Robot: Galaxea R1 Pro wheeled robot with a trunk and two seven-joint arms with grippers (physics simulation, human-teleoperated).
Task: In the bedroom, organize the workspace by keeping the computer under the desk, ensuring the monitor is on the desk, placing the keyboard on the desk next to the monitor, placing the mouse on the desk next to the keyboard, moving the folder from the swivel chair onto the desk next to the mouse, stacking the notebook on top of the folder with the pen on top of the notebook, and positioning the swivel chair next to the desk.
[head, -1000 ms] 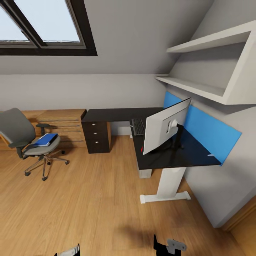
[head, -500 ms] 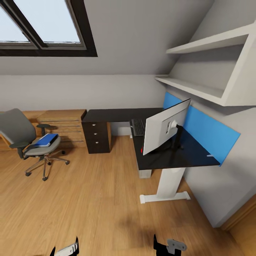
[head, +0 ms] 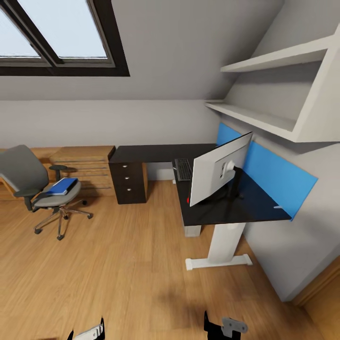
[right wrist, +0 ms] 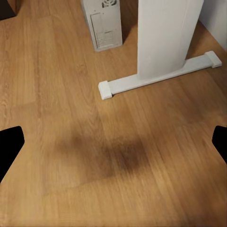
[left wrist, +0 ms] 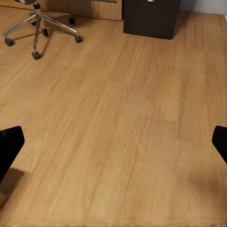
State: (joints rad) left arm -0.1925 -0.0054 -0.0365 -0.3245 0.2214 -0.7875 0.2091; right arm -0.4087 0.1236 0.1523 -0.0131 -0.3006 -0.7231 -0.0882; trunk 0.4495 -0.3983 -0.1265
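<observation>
— So where's everything at, from where you stand?

— The desk [head: 156,152] runs along the back wall and turns out along the right-hand one: black top, a black three-drawer unit [head: 128,182] with silver knobs, a white T-foot leg [head: 222,245]. The monitor [head: 218,171] stands on the right wing, its pale grey-white back towards us, a small red light at its lower corner. The keyboard [head: 183,168], slim and black, lies on the desk just behind the monitor's far end.

— And the chair?

— The swivel chair [head: 33,186] is well off to the left by the light wooden shelf unit [head: 82,163], apart from the desk: grey seat and back, black armrests, chrome star base on castors. The blue folder [head: 62,185] lies flat on its seat, white page edges showing.

— The computer?

— A pale tower [right wrist: 102,23] stands on the wood floor [head: 118,264] beside the white leg, under the desk top.

— Any writing, labels?

— None I can read. There's a thin pale thing on the desk by the blue wall panel [head: 264,172], possibly the pen [head: 279,207], but it's too small to say.

— The grippers?

— The left gripper [left wrist: 113,142] and right gripper [right wrist: 113,146] each hang over bare floor, fingers spread wide, holding nothing.
</observation>
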